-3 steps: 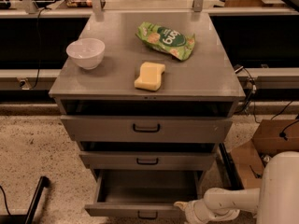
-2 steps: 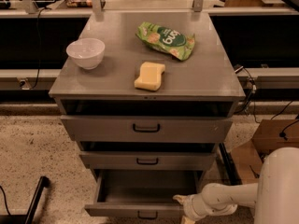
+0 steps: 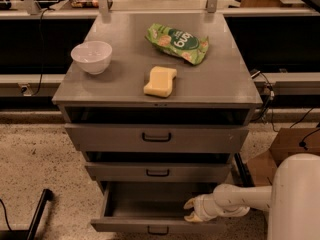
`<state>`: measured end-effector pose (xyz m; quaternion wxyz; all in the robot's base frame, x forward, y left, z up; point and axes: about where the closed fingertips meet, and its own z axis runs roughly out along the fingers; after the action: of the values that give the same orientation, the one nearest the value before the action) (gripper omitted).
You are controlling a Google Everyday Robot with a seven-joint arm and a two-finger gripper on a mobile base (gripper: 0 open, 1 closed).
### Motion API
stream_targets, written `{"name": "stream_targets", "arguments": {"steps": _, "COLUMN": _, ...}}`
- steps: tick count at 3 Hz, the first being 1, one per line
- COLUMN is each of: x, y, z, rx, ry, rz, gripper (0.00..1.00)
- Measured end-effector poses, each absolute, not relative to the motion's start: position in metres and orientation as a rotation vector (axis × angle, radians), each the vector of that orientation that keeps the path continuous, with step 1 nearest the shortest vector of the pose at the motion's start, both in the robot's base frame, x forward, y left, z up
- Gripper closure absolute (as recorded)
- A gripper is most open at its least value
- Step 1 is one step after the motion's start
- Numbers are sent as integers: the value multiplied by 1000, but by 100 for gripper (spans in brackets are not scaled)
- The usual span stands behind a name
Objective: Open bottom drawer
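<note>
Camera view: looks down on a grey metal drawer cabinet (image 3: 220,84) standing on a speckled floor (image 3: 35,159).
Bottom drawer: the bottom drawer (image 3: 120,226) is pulled out towards the camera. Its front stands forward of the two drawers above it, and its dark inside is in plain sight.
Bottom drawer handle: a small black loop handle (image 3: 158,230) sits at the middle of the front, at the lower edge of the view.
Gripper: the gripper (image 3: 190,210) hangs at the right side of the bottom drawer, over its inside near the front right corner. Its two fingers are parted by a narrow gap with nothing between them, and it is clear of the handle.
Arm: the white arm (image 3: 240,200) reaches in from the robot body (image 3: 295,199) at the lower right.
Middle drawer: the middle drawer (image 3: 120,172) has its front set back from the bottom one.
Top drawer: the top drawer (image 3: 110,137) has the widest front.
Cabinet top, left edge: white bowl (image 3: 91,57), upright.
Cabinet top, rear right: green snack bag (image 3: 177,43), lying flat.
Cabinet top, near front edge: yellow sponge (image 3: 160,81), between bowl and bag, apart from both.
Floor, right of cabinet: cardboard box (image 3: 282,146).
</note>
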<state>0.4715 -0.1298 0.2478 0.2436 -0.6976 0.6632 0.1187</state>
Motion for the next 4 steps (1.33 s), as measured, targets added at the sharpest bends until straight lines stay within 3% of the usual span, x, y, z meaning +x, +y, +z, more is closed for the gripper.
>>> {"name": "stream_targets", "arguments": {"steps": 2, "x": 519, "y": -133, "z": 240, "rx": -1842, "ry": 1857, "rz": 294, "gripper": 91}}
{"name": "stream_targets", "arguments": {"steps": 3, "x": 532, "y": -129, "z": 217, "rx": -1814, "ry": 1879, "rz": 289, "gripper": 100}}
{"name": "stream_targets", "arguments": {"steps": 4, "x": 530, "y": -123, "z": 215, "rx": -1834, "ry": 1871, "rz": 296, "gripper": 100}}
